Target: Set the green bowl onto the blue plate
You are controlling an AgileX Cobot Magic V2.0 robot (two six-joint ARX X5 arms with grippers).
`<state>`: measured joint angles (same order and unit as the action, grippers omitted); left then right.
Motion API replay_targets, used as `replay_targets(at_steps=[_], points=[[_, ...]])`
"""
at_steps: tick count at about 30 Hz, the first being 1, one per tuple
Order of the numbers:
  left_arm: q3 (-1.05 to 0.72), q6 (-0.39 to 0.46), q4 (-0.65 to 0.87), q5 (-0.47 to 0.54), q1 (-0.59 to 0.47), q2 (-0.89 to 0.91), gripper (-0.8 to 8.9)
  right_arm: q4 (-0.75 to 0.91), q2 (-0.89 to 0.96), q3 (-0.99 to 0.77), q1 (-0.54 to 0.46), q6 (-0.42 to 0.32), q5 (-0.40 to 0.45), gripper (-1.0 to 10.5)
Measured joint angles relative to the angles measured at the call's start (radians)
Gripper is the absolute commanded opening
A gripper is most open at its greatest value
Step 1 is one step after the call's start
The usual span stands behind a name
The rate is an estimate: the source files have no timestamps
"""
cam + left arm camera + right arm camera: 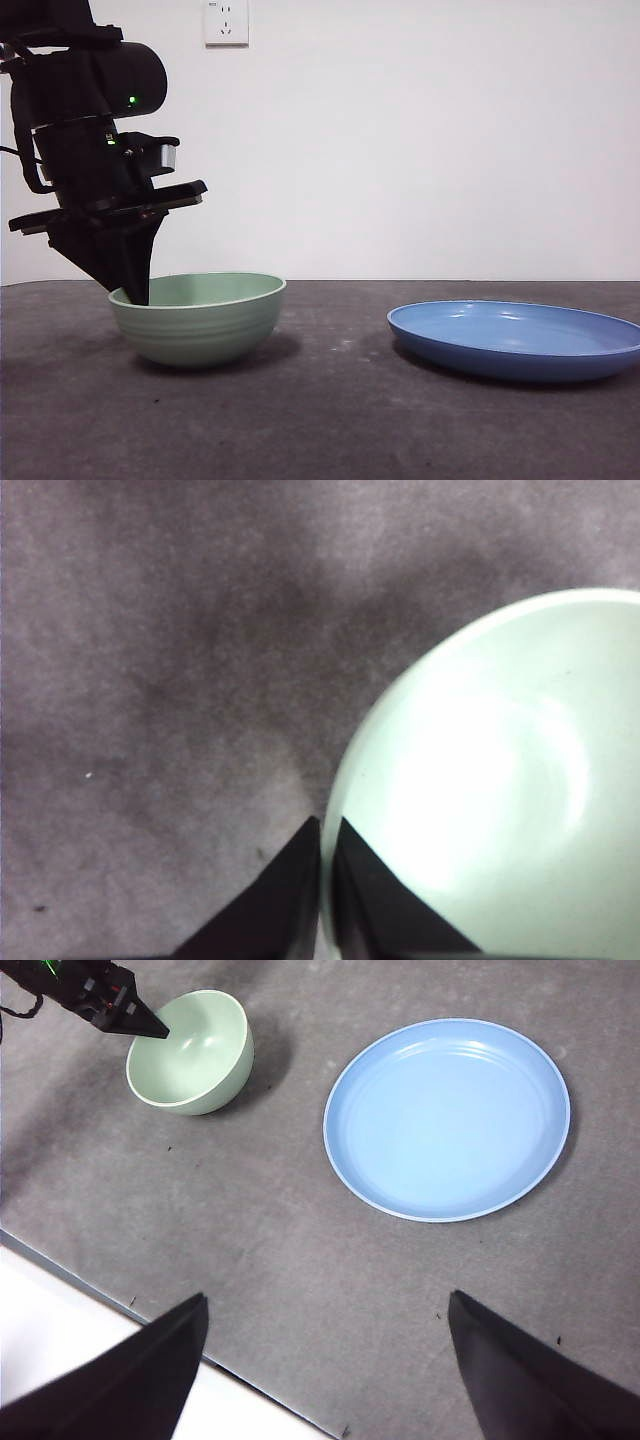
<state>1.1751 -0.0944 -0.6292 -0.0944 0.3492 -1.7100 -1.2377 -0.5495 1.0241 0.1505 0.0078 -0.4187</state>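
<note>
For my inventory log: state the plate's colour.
Medium blue, glossy; the plate shows best in the right wrist view.

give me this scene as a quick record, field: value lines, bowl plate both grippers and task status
green bowl: upright on the dark table, apart from the plate
blue plate: flat on the table, nothing on it
left gripper: jaws closed on the bowl's rim, one inside and one outside the wall
right gripper: jaws open, holding nothing, raised over the table's near edge
wall outlet: on the white wall behind
task status: bowl gripped but not yet lifted or on the plate
</note>
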Motion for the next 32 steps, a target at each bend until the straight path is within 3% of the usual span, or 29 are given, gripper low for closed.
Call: replay_targets(at_steps=[9,17,24,32], points=[[0.067,-0.035,0.001,-0.002,0.018,0.002,0.11,0.0,0.0,0.0,0.0,0.0,0.0,3.9],[0.265,-0.084,-0.04,-0.008,0.128,0.019,0.11,-0.002,0.0,0.0,0.0,0.0,0.035,3.9],[0.325,-0.112,-0.012,-0.009,0.227,0.014,0.12,-0.003,0.0,0.0,0.0,0.0,0.036,3.9],[0.414,-0.139,0.01,-0.009,0.303,-0.129,0.12,-0.003,0.0,0.0,0.0,0.0,0.048,3.9]])
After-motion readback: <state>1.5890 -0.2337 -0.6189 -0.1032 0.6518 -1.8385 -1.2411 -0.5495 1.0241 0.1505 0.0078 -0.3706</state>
